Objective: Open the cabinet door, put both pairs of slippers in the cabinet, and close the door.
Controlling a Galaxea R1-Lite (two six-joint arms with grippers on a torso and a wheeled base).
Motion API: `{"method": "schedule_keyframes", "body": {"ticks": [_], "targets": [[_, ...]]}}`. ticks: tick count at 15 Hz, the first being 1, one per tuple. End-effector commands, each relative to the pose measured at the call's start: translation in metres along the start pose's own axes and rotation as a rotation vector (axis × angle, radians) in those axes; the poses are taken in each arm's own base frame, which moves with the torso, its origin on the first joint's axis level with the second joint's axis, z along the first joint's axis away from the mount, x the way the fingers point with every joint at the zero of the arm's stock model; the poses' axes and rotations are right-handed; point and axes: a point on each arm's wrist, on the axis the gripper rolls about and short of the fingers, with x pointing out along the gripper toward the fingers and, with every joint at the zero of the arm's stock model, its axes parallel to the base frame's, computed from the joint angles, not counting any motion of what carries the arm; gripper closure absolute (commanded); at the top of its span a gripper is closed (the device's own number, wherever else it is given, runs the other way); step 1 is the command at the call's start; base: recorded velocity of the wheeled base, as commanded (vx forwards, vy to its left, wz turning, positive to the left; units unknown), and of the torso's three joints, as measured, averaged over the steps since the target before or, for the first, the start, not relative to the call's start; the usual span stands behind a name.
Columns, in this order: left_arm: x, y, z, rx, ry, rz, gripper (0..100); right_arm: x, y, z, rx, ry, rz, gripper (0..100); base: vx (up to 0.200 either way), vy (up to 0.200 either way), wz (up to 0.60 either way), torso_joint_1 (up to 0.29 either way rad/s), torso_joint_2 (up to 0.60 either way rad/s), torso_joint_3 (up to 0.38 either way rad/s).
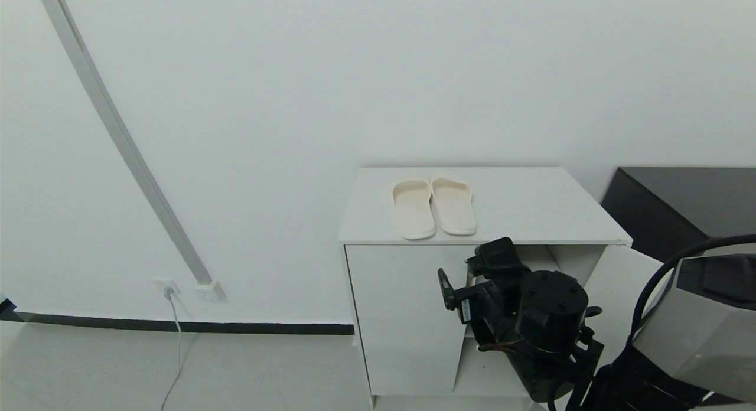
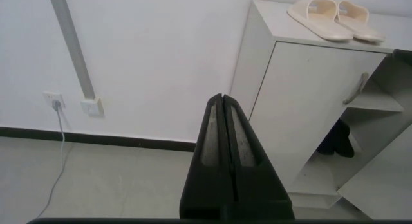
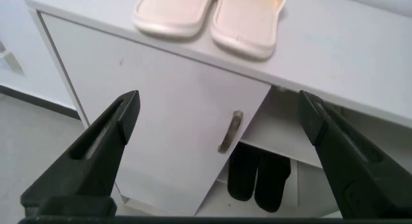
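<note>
Against a plain white wall, the head view shows a white two-door cabinet [image 1: 407, 316] with one pair of cream slippers [image 1: 434, 207] lying side by side on its top surface, near the front edge. Its right door [image 1: 626, 293] stands open, and the right arm sits before the opening. Off to the cabinet's left, the left wrist view shows the left tool [image 2: 222, 105] pressed fully shut with nothing in it, and a pair of black slippers [image 2: 341, 139] on a lower shelf inside. Facing the cabinet front, the right wrist view shows the right tool [image 3: 217, 105] spread wide and empty, just below the cream pair, with the closed left door's handle [image 3: 230, 130] beyond it. The likely risk is that gripping one cream slipper nudges its touching partner off the front edge, or that the arm knocks the open door. Counted: two pairs, so four slippers; two doors; one handle seen; two tools.
</note>
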Motion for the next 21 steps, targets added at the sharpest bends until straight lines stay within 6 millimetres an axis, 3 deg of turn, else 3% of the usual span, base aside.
{"method": "schedule_keyframes", "body": {"ticks": [1,10,13,16,21], "targets": [[0.000,0.000,0.000,0.001,0.001,0.001,100,0.000,0.000,0.000,0.000,-0.001,-0.002,0,0.000,0.000,0.00,0.193,-0.41,-0.217],[0.000,0.000,0.000,0.002,0.001,0.000,100,0.016,-0.008,0.020,-0.013,-0.071,0.002,0,0.000,0.000,0.00,0.043,-0.10,-0.054],[0.000,0.000,0.000,0.007,0.001,0.001,100,0.037,-0.002,0.046,0.060,0.016,0.007,0,0.000,0.000,0.00,0.000,0.00,0.000],[0.000,0.000,0.000,0.007,0.001,0.000,100,0.043,-0.001,0.069,0.124,0.105,0.014,0,0.000,0.000,0.00,0.000,0.00,0.000],[0.000,0.000,0.000,0.005,0.001,-0.002,100,0.045,-0.001,0.071,0.131,0.117,0.012,0,0.000,0.000,0.00,0.000,0.00,0.000]]}}
